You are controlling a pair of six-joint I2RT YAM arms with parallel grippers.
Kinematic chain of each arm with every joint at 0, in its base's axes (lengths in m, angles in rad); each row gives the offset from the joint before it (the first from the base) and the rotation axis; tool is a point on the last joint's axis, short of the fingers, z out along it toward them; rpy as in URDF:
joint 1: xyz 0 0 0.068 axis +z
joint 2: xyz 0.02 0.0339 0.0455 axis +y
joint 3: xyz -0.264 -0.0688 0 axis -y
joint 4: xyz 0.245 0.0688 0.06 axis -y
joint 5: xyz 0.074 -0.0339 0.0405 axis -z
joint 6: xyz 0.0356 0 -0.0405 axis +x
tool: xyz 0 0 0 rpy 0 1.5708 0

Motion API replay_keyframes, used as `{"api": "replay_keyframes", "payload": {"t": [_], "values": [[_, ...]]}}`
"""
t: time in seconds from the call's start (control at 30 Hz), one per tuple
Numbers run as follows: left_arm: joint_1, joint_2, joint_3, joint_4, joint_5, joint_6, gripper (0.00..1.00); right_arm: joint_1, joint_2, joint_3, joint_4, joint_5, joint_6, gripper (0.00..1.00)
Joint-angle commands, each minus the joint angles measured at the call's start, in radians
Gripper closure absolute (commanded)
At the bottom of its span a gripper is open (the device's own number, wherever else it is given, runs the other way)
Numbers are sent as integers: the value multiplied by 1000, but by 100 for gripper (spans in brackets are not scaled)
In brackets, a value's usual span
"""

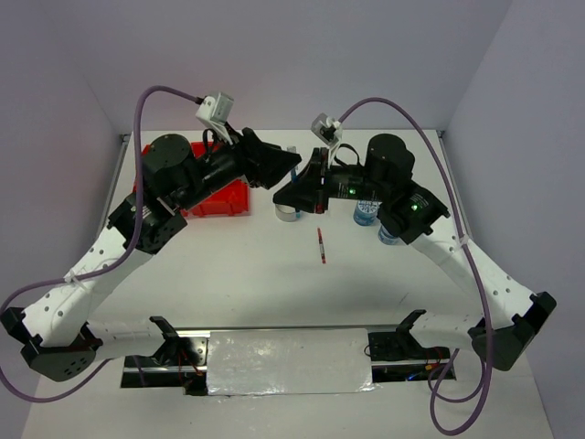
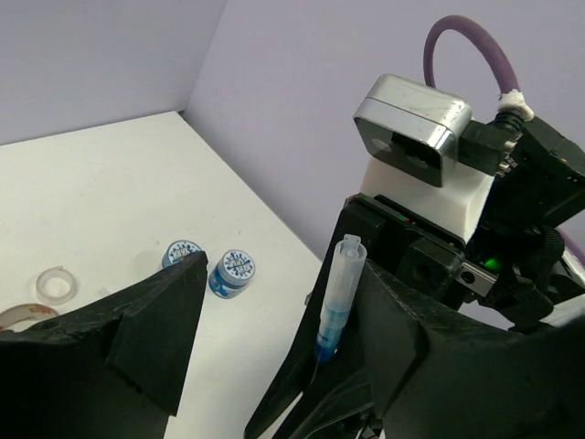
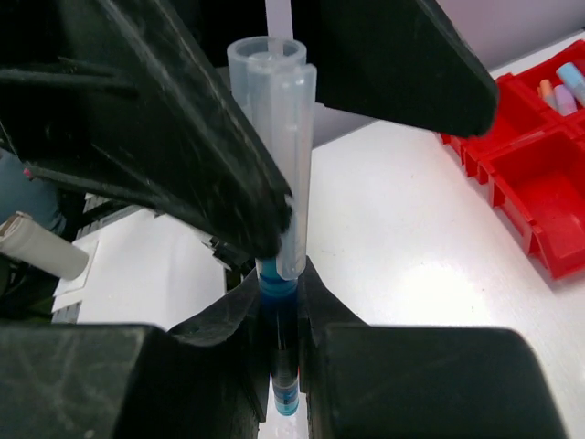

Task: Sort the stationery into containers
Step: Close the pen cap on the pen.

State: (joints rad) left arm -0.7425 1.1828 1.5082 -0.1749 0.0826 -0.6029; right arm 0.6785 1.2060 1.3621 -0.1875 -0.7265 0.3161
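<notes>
Gleaming white table [image 1: 274, 283] under plain lilac walls [image 1: 302, 55], red pen [image 1: 321, 245] mid-surface.

top external: high above and behind the arm bases, faces down and forward, far off, takes in the whole bench [image 1: 274, 283].
left wrist: close, looks out between the left fingers [image 2: 146, 329] at the right arm's camera [image 2: 411, 137] and the bench beyond.
right wrist: closest, looks along the right fingers [image 3: 219, 320] up the blue pen [image 3: 279, 165].
shared: blue pen in both wrist views; tubs [image 2: 232, 273] in top and left wrist; red bin [image 3: 539, 192] in top and right wrist.
</notes>
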Motion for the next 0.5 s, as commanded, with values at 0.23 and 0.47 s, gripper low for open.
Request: {"api": "replay_keyframes", "payload": {"t": [0.23,0.47], "values": [[18,-15,73,49,49,23,30,19,-26,2,-1,45,-38,100],[29,5,41,106,158,-12,42,23,-5,20,-29,71,-46,100]]}}
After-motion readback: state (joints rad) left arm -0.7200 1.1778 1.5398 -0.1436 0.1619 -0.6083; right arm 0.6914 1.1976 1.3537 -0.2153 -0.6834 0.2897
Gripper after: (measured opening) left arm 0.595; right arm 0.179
